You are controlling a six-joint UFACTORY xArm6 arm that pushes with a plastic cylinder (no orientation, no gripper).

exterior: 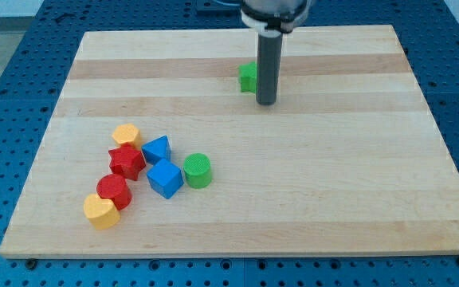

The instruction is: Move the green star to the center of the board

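Observation:
The green star [248, 77] lies on the wooden board [333, 183] in the upper middle, partly hidden behind my rod. My tip [266, 103] rests on the board just to the right of and slightly below the star, touching or almost touching it. Only the star's left part shows.
A cluster of blocks sits at the lower left: a yellow-orange block [126, 135], a red star [126, 162], a red cylinder [114, 190], a yellow heart [100, 211], two blue blocks [157, 149] [165, 178] and a green cylinder [198, 171].

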